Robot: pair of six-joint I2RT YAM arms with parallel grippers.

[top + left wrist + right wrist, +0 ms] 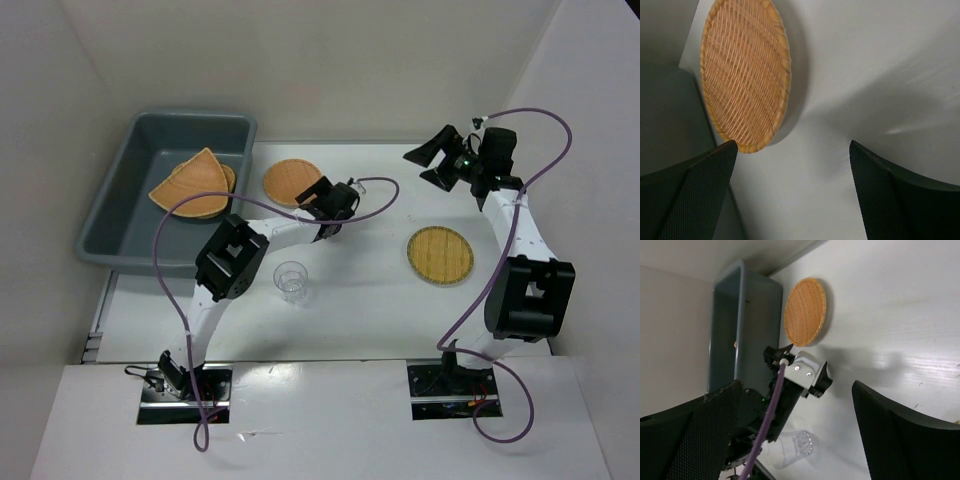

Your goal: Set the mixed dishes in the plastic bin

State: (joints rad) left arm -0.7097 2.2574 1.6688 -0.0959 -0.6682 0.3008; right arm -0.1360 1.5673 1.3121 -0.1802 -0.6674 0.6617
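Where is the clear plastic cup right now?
In the top view the clear plastic cup stands upright on the table, outside the grey bin, just right of the left arm elbow and left of the yellower round tray.

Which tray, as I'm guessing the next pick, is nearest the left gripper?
The orange round tray beside the bin, at the left gripper; the yellower tray lies far off, two more inside the bin.

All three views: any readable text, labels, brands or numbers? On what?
No text can be read in any view.
Grey bin, woven trays and clear cup: plain, with no print or labels.
Arm housings: no legible marking.
Base plates: too small to tell whether they carry any print.
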